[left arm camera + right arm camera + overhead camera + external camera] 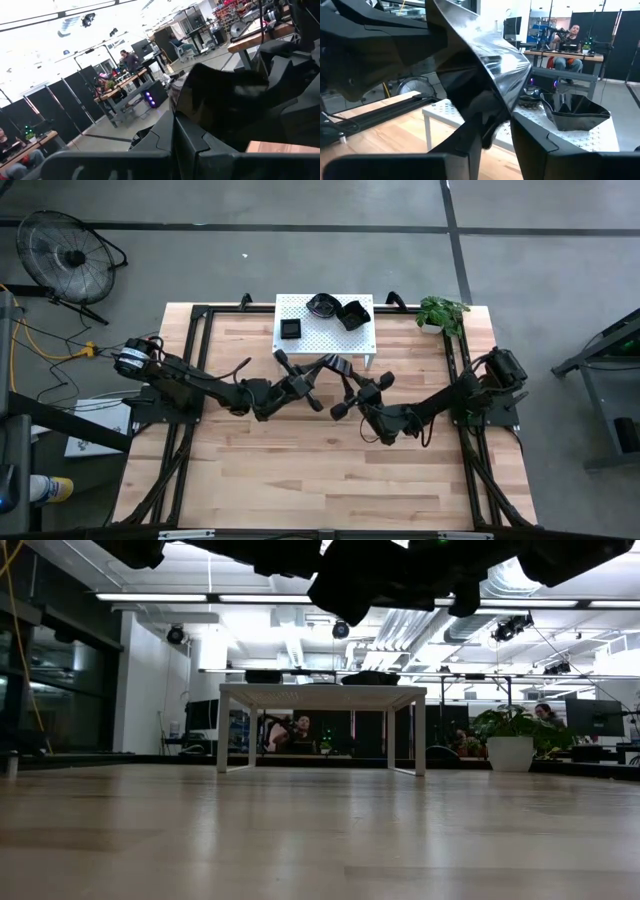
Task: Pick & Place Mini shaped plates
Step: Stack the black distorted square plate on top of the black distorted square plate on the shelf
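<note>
My right claw (490, 135) is closing on a glossy black plate (480, 65) above mid-table, at six o'clock from the white stand (325, 340). My left claw (185, 135) grips the same plate.

low view: both arms were cut off by the top edge, and the plates on the white stand (320, 693) showed only as thin dark slivers above its top, shapes not readable. high view: the plate between the left gripper (318, 370) and right gripper (350, 385) was too small and dark to tell from the fingers. right wrist view: the held plate (485, 60) ran off the top edge, hiding part of the stand behind.
</note>
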Tool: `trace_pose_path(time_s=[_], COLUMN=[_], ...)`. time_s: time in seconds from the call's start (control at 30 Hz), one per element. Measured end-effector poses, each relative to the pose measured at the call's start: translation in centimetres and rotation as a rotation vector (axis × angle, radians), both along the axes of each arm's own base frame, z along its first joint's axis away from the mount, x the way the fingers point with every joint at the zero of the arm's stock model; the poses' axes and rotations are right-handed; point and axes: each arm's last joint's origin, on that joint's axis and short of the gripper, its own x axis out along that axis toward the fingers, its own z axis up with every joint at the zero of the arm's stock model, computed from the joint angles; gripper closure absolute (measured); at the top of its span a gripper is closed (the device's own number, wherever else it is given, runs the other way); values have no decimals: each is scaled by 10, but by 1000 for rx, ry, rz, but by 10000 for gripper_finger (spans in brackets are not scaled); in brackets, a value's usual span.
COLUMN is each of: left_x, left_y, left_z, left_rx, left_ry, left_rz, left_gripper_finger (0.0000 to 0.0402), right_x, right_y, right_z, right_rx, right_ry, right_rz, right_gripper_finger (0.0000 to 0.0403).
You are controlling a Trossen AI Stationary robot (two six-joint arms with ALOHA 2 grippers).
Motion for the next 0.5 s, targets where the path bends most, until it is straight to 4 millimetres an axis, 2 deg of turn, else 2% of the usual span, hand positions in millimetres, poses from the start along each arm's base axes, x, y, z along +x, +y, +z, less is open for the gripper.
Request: trace_pose_path(time_s=[0.33,0.5], left_x=[0,0], left_y=[0,-1], left_z=[0,0], left_rx=[0,5], left_ry=[0,-3], left_rz=[-1,-26], left_gripper_finger=[401,398], right_x=[0,0], right_y=[-3,-3], right_z=[0,1], right_rx=[-5,-2], right_ry=[11,4], right_rz=[-26,-33], right_gripper_finger=[390,395])
